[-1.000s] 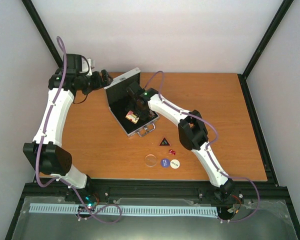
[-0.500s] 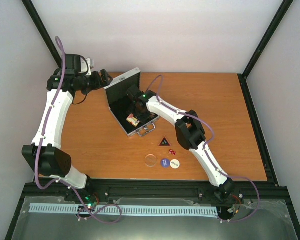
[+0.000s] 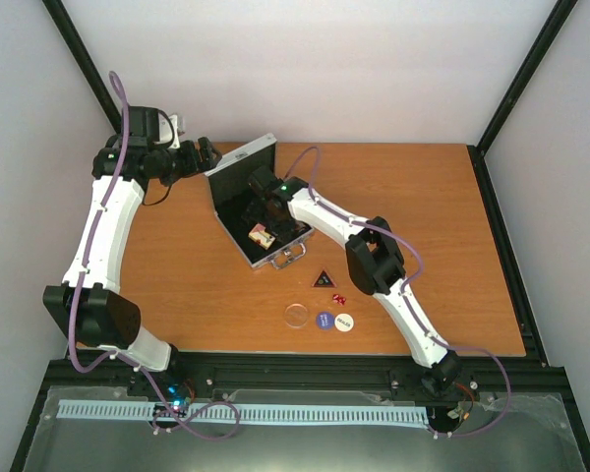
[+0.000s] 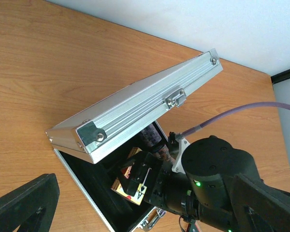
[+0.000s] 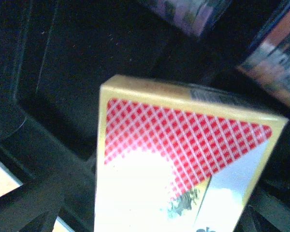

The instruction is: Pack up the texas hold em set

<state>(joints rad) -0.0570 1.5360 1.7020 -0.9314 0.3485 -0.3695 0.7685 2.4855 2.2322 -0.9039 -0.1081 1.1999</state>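
Wooden table [image 3: 423,246], open silver case [image 4: 145,108]

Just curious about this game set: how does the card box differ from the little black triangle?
Look: the card box is a red-checked, yellow-edged rectangle, while the black triangle is dark and three-cornered. Place: the card box lies inside the open case, the black triangle outside it on the table. Both are small.

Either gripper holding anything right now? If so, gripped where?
Left gripper: nothing, jaws open, beside the case. Right gripper: down over the card box inside the case; it isn't gripping it.
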